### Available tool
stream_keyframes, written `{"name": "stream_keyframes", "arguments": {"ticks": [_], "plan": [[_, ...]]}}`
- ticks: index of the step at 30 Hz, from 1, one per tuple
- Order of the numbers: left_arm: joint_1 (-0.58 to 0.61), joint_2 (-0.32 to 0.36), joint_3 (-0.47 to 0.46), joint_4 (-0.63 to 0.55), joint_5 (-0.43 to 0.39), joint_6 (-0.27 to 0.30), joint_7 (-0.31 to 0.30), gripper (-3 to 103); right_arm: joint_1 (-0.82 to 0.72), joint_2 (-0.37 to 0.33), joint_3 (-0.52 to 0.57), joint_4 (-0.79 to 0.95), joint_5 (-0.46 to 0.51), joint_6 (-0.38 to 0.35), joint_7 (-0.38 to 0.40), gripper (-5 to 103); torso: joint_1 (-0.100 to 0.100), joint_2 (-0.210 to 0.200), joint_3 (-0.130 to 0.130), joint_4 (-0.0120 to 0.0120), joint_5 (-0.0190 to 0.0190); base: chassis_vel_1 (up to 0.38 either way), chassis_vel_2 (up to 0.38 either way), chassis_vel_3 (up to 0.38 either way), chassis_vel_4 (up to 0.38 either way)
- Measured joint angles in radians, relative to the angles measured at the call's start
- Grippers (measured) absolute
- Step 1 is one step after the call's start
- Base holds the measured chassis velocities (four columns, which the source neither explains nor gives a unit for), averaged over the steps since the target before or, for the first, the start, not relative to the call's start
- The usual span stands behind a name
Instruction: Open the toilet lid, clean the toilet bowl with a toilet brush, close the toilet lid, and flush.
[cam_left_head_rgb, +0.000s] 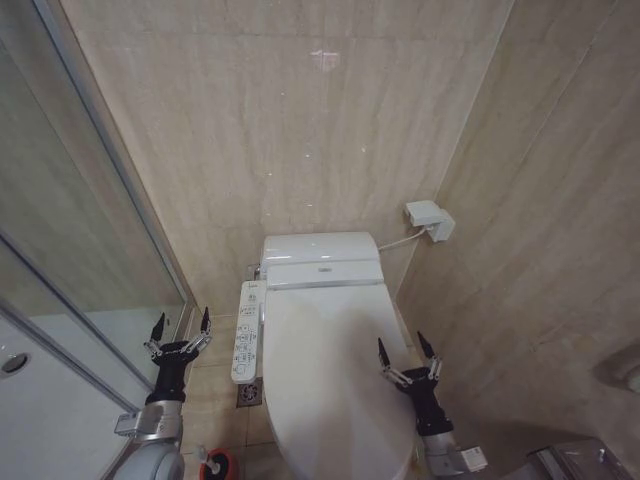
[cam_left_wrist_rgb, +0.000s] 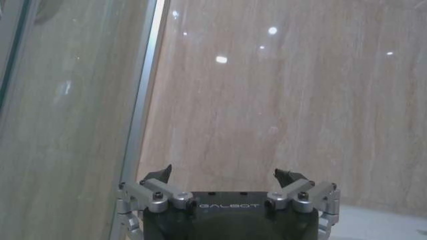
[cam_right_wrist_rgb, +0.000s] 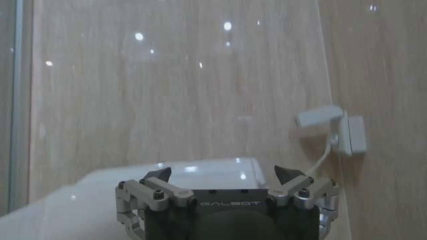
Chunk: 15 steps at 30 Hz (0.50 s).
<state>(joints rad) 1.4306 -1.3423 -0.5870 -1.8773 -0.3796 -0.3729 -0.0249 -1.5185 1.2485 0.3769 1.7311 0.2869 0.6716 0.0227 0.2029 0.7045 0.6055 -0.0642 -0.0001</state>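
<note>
The red brush holder (cam_left_head_rgb: 218, 466) sits on the floor left of the toilet's front. The left gripper (cam_left_head_rgb: 181, 328) hovers left of the closed toilet lid (cam_left_head_rgb: 335, 375), the right gripper (cam_left_head_rgb: 409, 352) over the lid's right edge, both with fingers apart. Behind the lid stands the white tank (cam_left_head_rgb: 320, 258).

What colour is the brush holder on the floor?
Red with a dark centre, best in the head view.

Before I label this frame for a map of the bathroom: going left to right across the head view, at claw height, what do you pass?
Shower glass door → left claw → button panel → toilet lid → right claw → right tiled wall.
</note>
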Motion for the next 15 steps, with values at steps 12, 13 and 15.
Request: {"name": "stream_keyframes", "arguments": {"ticks": [12, 13, 15], "plan": [[-0.172, 0.088, 0.065, 0.172, -0.034, 0.030, 0.000, 100, -0.022, -0.008, 0.090, 0.173, 0.023, 0.007, -0.010, 100, 0.000, 0.000, 0.000, 0.0003, 0.0000, 0.000, 0.000, 0.000, 0.000], [-0.193, 0.096, 0.073, 0.184, -0.038, 0.034, 0.002, 100, -0.022, -0.008, 0.096, 0.183, 0.029, 0.006, -0.009, 100, 0.000, 0.000, 0.000, 0.0001, 0.0001, 0.000, 0.000, 0.000, 0.000], [-0.210, 0.102, 0.079, 0.194, -0.042, 0.038, 0.004, 100, -0.023, -0.008, 0.101, 0.190, 0.033, 0.004, -0.008, 100, 0.000, 0.000, 0.000, 0.0001, 0.0001, 0.000, 0.000, 0.000, 0.000]]}}
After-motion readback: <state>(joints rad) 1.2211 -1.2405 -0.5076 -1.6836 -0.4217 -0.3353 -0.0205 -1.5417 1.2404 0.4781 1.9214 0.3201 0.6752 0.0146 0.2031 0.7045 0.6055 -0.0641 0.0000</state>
